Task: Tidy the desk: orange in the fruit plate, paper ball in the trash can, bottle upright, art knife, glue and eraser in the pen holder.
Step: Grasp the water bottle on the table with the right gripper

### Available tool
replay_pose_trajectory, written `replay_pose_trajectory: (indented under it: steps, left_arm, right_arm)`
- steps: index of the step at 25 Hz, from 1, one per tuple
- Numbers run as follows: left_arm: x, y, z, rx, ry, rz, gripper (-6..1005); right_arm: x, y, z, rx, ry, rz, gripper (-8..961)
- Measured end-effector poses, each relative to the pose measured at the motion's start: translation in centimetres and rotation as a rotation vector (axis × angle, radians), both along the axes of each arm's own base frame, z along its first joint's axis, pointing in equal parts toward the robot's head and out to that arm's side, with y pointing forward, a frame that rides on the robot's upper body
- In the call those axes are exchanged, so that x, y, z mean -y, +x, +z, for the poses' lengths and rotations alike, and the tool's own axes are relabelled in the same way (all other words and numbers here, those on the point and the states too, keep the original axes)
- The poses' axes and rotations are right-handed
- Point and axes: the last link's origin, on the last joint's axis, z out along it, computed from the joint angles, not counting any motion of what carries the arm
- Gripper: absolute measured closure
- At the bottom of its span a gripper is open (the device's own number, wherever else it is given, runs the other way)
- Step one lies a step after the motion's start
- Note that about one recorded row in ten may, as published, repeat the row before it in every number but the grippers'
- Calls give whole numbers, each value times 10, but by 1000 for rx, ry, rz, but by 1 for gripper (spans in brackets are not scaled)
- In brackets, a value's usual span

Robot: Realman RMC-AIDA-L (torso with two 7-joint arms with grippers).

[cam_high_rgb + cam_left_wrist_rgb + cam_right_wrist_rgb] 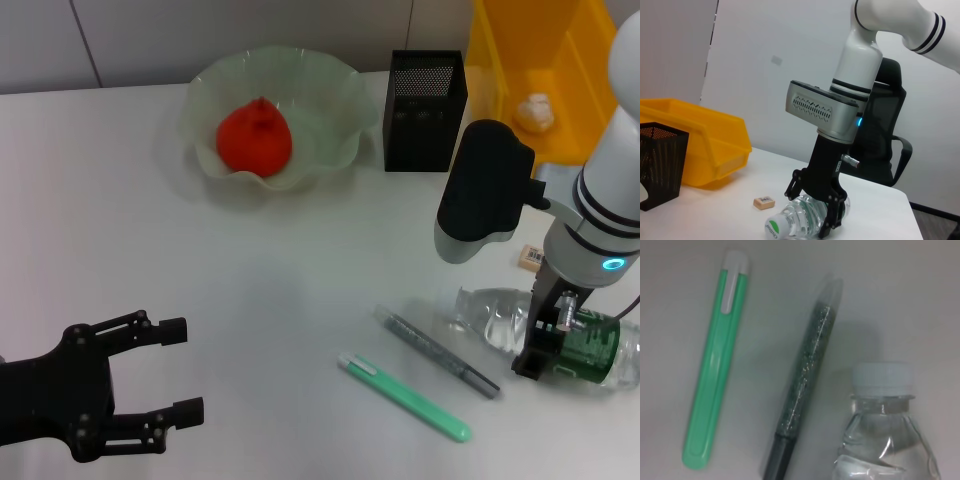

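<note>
White desk (200,300), black office chair (890,150) beyond.

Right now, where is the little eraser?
In the head view the eraser lies flat on the table's right side, just in front of the trash can and behind the lying bottle that the right gripper is over.

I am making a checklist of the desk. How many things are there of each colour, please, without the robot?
Yellow: 1, trash can
Black: 1, pen holder
Red-orange: 1, orange
Green: 2, fruit plate, art knife
White: 1, paper ball
Clear: 1, bottle
Dark glittery: 1, glue
Beige: 1, eraser
Total: 9
</note>
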Motion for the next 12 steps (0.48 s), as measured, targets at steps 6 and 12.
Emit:
replay_pose_trajectory:
  steps: [6,12]
  left_arm:
    - [1,-1,1,0,-1,1,136]
    - [2,-2,1,0,-1,4,136]
  right_arm:
    - [2,1,5,-2,0,-7,138]
    - [0,-7,23,-54,45,-2,153]
